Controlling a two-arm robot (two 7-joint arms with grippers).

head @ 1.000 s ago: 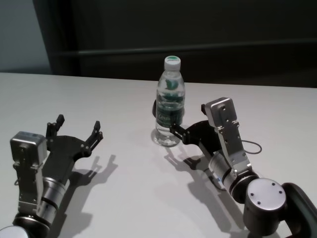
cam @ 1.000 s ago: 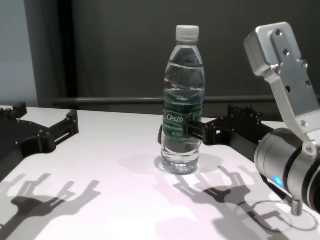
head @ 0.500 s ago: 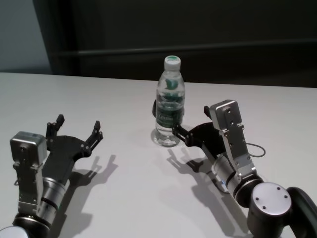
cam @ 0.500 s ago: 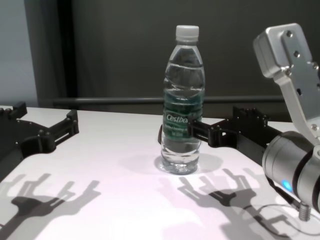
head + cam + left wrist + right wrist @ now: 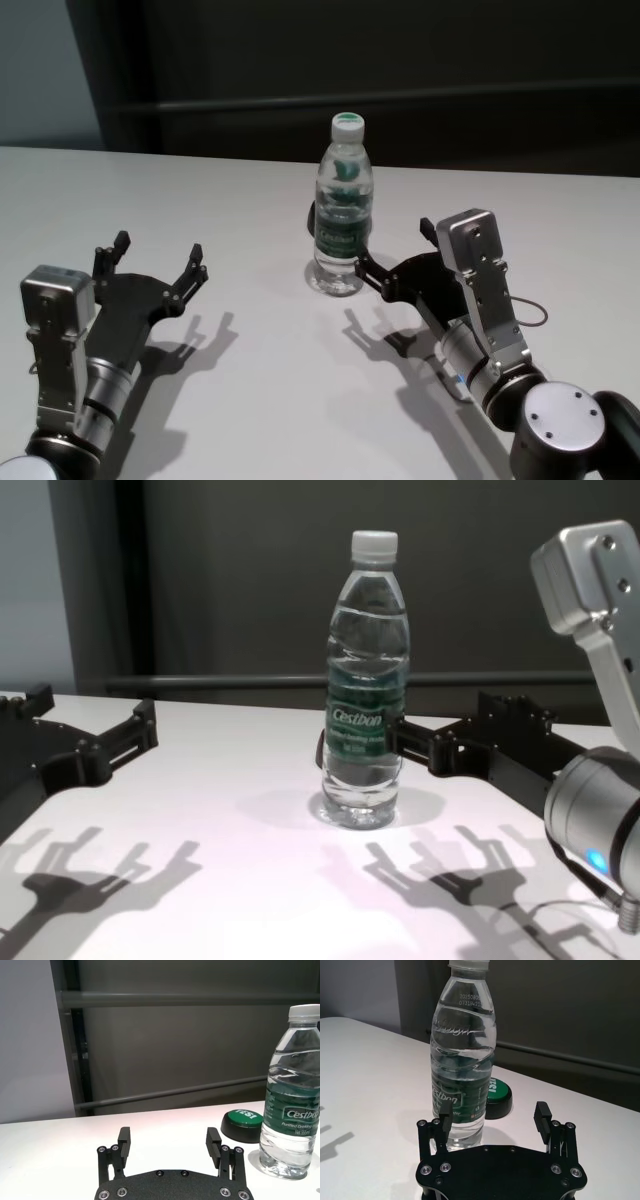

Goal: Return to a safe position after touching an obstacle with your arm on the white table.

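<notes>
Upright near the middle of the white desk stands the water bottle, a tall clear plastic one with a white screw cap, ribbed shoulders and a dark green band reading "Cestbon" around its waist. Water fills it almost to the neck, and a printed date code shows just under the cap in the right wrist view. Just behind it, partly hidden, lies a low black-rimmed green button with white lettering on top.

The right gripper hovers low over the desk just beside the bottle on its right, its jaws spread wide and holding nothing. One finger reaches up to the bottle's lower body; whether it touches the plastic cannot be told. In the right wrist view the bottle stands off-centre, in front of one finger rather than between the two.

The left gripper rests well apart from the bottle, near the desk's left front, jaws likewise wide and empty. Both arms throw sharp shadows on the white surface.
</notes>
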